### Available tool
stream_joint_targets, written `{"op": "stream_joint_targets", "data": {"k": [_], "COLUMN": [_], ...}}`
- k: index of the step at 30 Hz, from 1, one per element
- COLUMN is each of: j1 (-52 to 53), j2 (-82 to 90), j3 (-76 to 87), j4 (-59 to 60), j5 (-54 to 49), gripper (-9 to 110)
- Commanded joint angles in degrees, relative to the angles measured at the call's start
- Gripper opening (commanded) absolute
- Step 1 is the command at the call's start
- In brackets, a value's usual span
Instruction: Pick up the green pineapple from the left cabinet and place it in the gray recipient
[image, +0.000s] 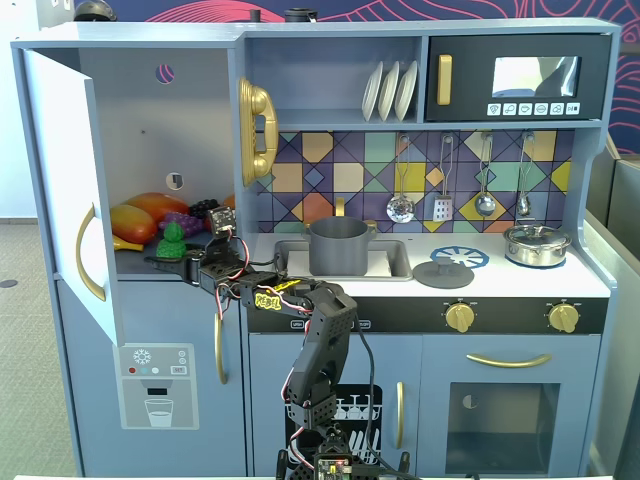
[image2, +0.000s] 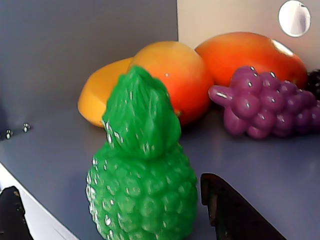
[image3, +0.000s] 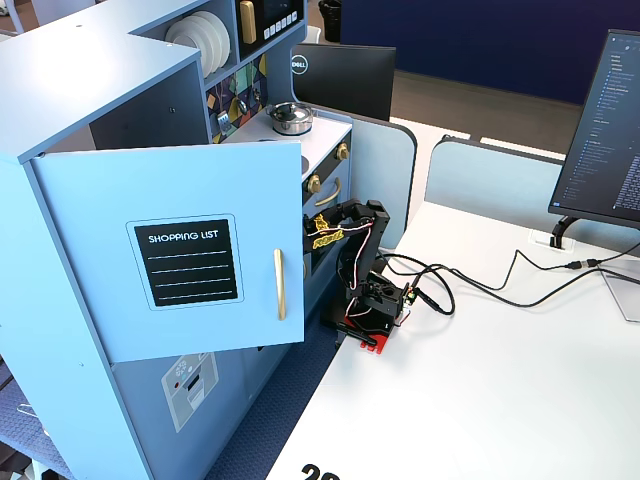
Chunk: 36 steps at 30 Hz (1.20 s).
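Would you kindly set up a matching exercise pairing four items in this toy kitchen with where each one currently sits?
Things:
1. green pineapple
2. gray recipient
3. silver lidded pot
4. white plates

Places:
A. in the sink
B. upper shelf beside the microwave
C. cabinet shelf, in front of the mangoes
D. counter at the right, fixed view

Pairs: 1-C, 2-A, 3-D, 4-B

The arm stretches level to the left — pincer (image: 172, 262) parted wide.

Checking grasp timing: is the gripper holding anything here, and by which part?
Nothing is held yet. The gripper is open, its fingers flanking the green pineapple's lower body without closing.
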Motion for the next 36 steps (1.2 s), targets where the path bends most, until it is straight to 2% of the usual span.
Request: {"op": "stream_joint_targets", "data": {"k": [1, 10, 11, 14, 19, 23, 27, 31, 36], "j1": [0.79, 1.41, 1.41, 0.88, -0.35, -4.75, -10.37, -14.24, -17.23], "j2": [-0.97, -6.5, -6.77, -7.38, -5.01, 3.25, 18.37, 32.26, 45.97], "j3": [-5.1, -10.9, -11.16, -11.69, -10.63, -6.5, -0.88, 4.04, 4.57], "j4": [-2.11, -2.11, -2.11, -1.85, -2.55, -0.79, 10.72, 17.4, 32.08], "j5": [0.35, 1.76, 1.85, 0.18, 2.02, -0.09, -2.37, -2.2, -6.33], "gripper": [39, 33, 27, 0, 0, 0, 0, 0, 0]}}
